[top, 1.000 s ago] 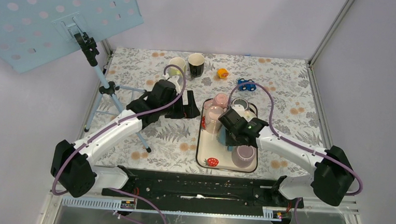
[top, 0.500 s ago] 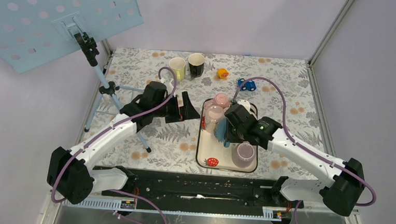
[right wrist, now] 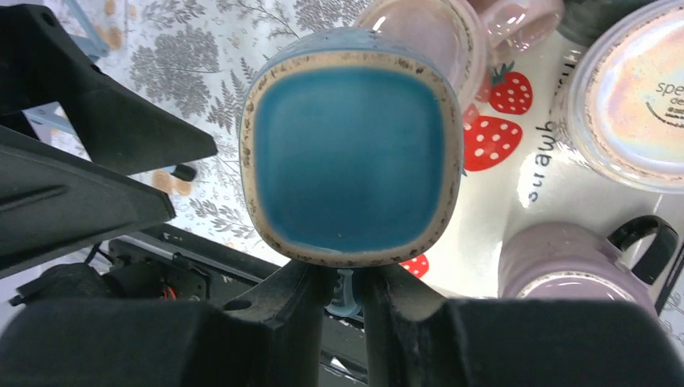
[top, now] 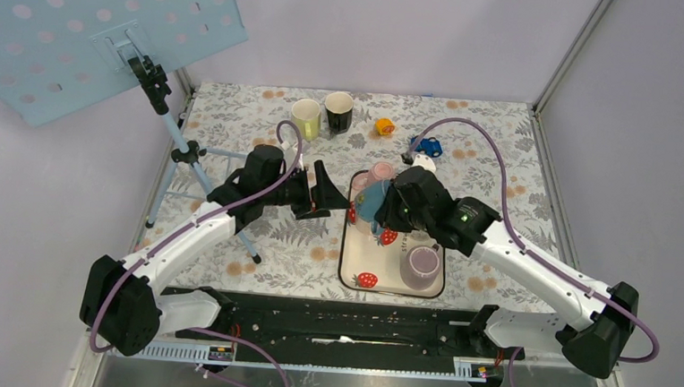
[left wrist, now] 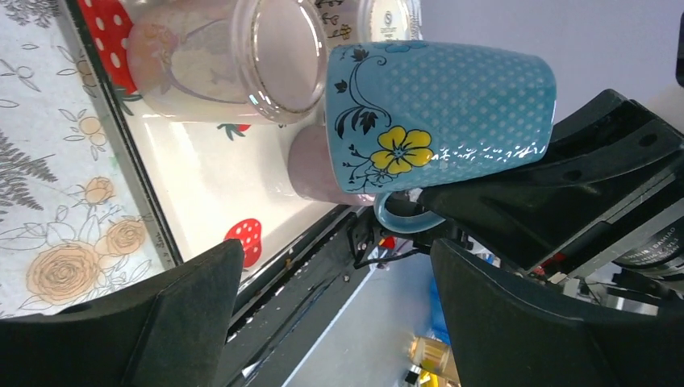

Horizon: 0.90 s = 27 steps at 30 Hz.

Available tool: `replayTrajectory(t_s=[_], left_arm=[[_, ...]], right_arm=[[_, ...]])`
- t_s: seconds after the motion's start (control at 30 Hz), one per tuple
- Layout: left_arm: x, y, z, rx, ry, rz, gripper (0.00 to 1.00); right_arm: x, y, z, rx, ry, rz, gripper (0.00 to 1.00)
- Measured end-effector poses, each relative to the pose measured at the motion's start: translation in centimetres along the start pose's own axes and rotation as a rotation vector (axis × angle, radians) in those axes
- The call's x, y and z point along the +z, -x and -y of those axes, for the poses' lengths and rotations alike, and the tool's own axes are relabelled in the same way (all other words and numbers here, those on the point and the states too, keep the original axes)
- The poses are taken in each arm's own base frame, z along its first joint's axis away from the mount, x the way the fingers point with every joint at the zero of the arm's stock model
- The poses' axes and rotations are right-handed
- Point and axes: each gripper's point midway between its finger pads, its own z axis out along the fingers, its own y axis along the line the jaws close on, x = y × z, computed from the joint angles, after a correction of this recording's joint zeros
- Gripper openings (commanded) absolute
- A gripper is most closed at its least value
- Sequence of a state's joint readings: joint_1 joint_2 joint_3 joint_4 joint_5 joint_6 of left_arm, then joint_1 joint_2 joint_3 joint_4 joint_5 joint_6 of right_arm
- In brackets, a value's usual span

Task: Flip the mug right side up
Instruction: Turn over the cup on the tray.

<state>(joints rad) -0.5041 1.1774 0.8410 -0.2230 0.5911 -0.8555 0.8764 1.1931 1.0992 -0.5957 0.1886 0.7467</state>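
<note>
The blue mug with a yellow flower hangs on its side above the left part of the white strawberry tray. My right gripper is shut on the mug's handle. The mug's flat blue base faces the right wrist camera. In the left wrist view the blue mug lies level, its wider end to the left. Just left of the mug, at the tray's left edge, my left gripper stands open with nothing between its fingers.
On the tray stand a purple mug and pink cups, with a glass cup upside down. A yellow mug, a black mug, an orange toy and a blue car sit at the back. A tripod stands at the left.
My right gripper has lifted the blue mug off the tray, carried it back and left, and tipped it sideways. The left gripper has turned near the tray's edge.
</note>
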Motion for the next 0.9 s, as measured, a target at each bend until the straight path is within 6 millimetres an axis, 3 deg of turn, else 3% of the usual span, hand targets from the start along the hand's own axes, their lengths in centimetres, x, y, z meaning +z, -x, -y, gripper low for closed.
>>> replayTrajectory(t_s=[0.5,0.9], left_arm=[[-0.3,0.0,1.9,-0.074,-0.134,-0.004,0.79],[-1.2,0.1,5.0,-0.176,-0.336,-0.019,0.72]], right_arm=[[-0.4,2.4,-3.2,0.076,0.127,0.088,0.0],[-0.2,4.9,-6.4,0.173,0.3,0.184,0.0]])
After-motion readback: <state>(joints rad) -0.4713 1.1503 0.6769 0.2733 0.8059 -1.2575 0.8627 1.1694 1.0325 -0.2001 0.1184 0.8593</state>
